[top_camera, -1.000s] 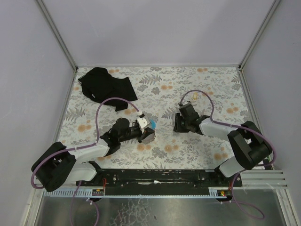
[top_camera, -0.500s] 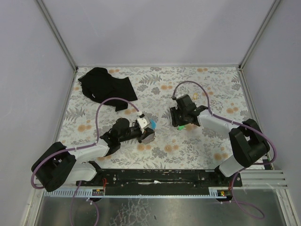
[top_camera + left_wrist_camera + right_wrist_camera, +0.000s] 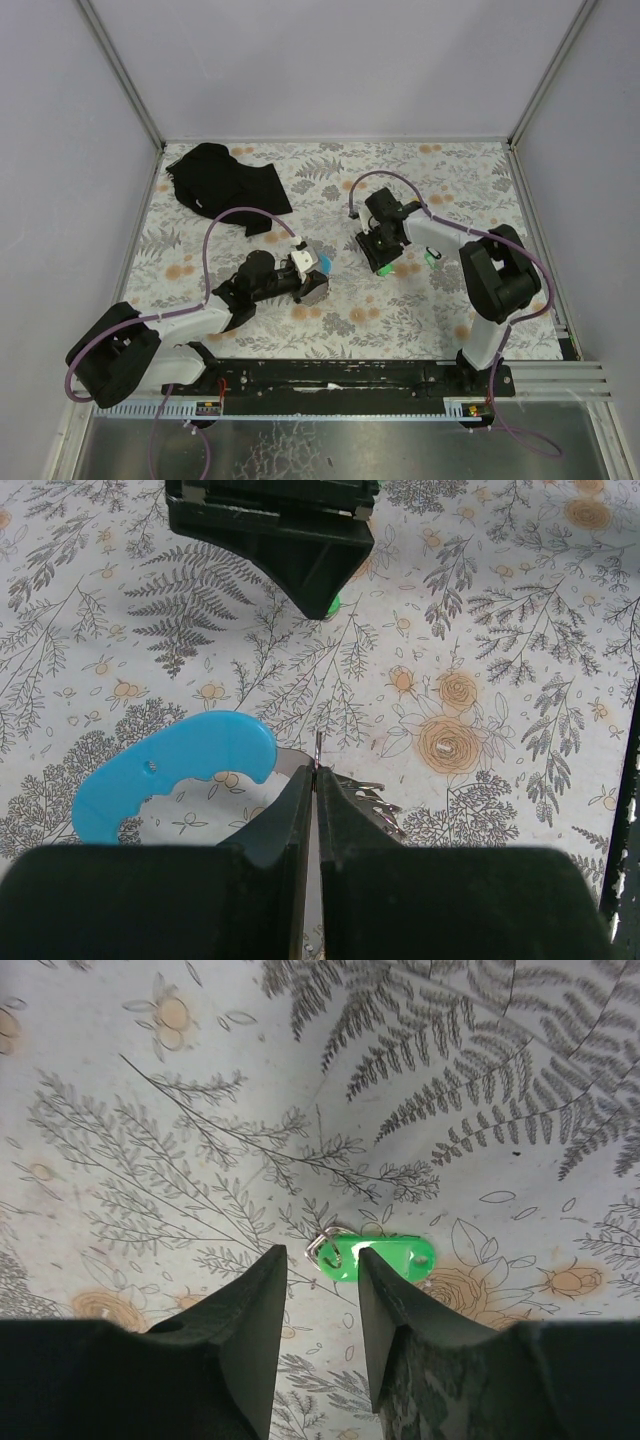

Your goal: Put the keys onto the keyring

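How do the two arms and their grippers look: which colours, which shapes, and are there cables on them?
Both arms have white links and bulky black joints: the left arm and the right arm. A purple cable loops along each one to the wrist. The left gripper and the right gripper have flat, tapering black fingers. I see no markings.
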`<action>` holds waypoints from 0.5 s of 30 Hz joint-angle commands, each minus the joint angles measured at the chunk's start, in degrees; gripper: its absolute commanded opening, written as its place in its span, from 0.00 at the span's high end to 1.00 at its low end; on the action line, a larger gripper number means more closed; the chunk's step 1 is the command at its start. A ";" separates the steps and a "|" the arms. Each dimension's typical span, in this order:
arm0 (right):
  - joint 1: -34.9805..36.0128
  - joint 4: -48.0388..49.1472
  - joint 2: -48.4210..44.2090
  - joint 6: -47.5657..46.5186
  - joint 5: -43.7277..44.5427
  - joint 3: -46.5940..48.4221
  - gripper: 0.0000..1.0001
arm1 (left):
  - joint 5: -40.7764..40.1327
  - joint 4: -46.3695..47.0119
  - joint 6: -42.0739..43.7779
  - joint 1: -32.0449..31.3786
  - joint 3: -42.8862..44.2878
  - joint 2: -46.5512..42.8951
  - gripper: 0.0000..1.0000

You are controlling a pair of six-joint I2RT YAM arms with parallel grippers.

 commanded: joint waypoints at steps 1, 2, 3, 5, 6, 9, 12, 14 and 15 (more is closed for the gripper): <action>-1.91 -4.28 1.27 -3.49 -5.09 3.65 0.59 | -0.02 2.16 0.30 0.22 -0.31 -1.40 0.99; -1.90 -4.28 1.56 -3.59 -5.30 3.84 0.60 | 0.08 2.09 0.35 0.23 -0.32 -1.37 0.99; -1.98 -4.26 1.82 -3.65 -5.42 3.88 0.60 | 0.07 2.08 0.31 0.22 -0.29 -1.32 0.99; -2.13 -4.47 2.35 -3.91 -5.73 4.08 0.60 | 0.14 2.07 0.30 0.19 -0.21 -1.33 0.99; -2.15 -4.53 2.76 -3.99 -6.16 4.16 0.60 | 0.24 2.00 0.40 0.18 -0.20 -1.29 0.99; -2.20 -5.02 3.83 -4.19 -7.21 4.54 0.63 | 0.26 1.90 0.42 0.23 -0.10 -1.22 0.99; -2.27 -5.09 4.40 -4.14 -7.73 4.54 0.68 | 0.22 1.74 0.45 0.20 -0.10 -1.30 0.99; -2.29 -5.22 4.66 -4.04 -7.82 4.72 0.71 | 0.35 1.72 0.39 0.15 -0.10 -1.26 0.99; -2.25 -5.27 4.79 -3.98 -7.95 4.73 0.73 | 0.34 1.72 0.40 0.22 -0.05 -1.31 0.99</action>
